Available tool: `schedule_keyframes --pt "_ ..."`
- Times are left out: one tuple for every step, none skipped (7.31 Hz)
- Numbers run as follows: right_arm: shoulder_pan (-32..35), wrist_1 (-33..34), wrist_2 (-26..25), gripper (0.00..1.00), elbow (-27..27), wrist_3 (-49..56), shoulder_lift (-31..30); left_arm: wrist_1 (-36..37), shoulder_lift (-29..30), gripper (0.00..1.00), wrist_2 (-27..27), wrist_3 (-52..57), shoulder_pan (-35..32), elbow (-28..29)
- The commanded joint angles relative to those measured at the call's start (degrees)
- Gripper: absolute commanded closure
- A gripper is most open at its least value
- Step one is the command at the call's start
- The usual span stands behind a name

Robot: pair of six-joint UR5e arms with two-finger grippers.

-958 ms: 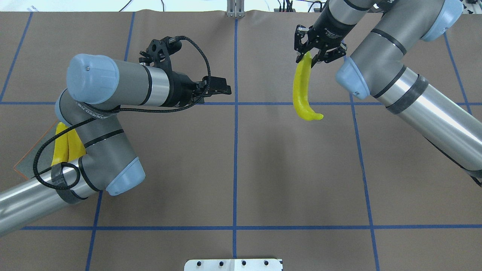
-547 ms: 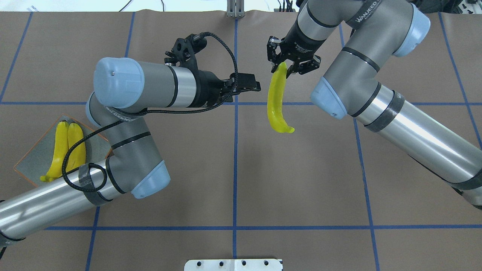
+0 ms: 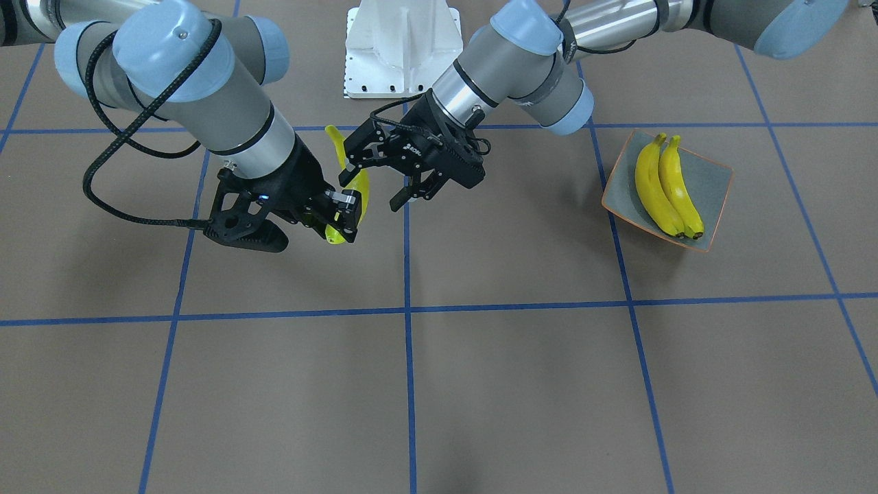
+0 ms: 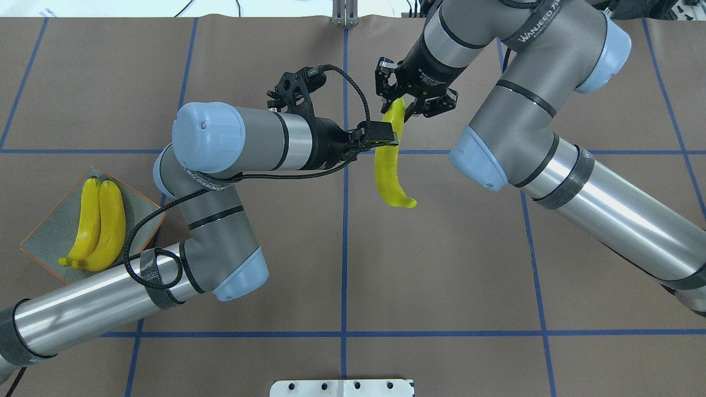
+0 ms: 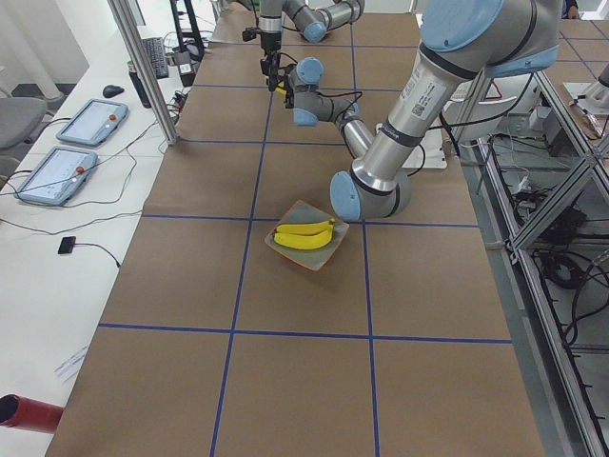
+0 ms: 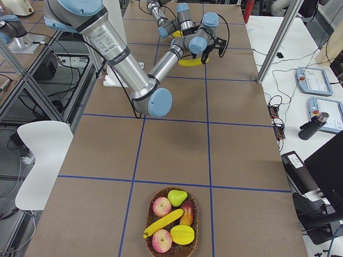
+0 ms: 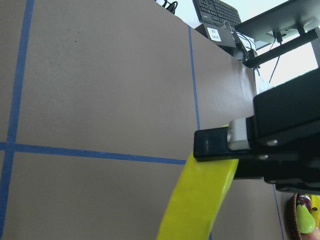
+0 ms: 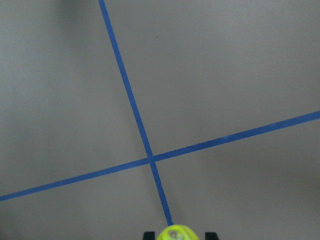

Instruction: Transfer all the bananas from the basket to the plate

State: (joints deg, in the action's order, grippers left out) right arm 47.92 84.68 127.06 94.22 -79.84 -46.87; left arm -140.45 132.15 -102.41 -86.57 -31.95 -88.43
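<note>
Two bananas already lie side by side on the plate, at the lower left edge of the overhead frame. One more, the third banana, hangs in the air over the surface, just right of the centre line in the upper middle of that frame. Its upper end is pinched in the closed right end effector, which points down from above. The left end effector reaches in from the left at the fruit's upper part. The front-facing view shows it spread apart with the banana between, and the left wrist view shows one dark finger crossing the yellow skin, though contact cannot be made out. A fourth banana rests in the basket among apples and a pear, at the bottom of the exterior right view, well apart from both arms.
</note>
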Motion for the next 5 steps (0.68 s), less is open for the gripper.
schedule_keyframes --pt "-0.02 0.05 -0.06 1.00 0.35 -0.05 -0.15 0.09 0.04 0.00 0.02 0.00 1.27 0.19" --pt "-0.02 0.05 -0.06 1.00 0.35 -0.05 -0.32 0.18 0.04 0.00 0.02 0.00 2.06 0.19" --pt "-0.02 0.05 -0.06 1.00 0.52 -0.14 -0.33 0.26 0.04 0.00 0.02 0.00 2.59 0.37" --pt "0.07 0.13 -0.06 1.00 0.78 -0.14 -0.33 0.35 0.12 0.00 0.02 0.00 2.85 0.72" --pt "-0.02 0.14 -0.06 1.00 0.70 -0.14 -0.41 0.27 0.73 0.00 0.02 0.00 3.29 1.42"
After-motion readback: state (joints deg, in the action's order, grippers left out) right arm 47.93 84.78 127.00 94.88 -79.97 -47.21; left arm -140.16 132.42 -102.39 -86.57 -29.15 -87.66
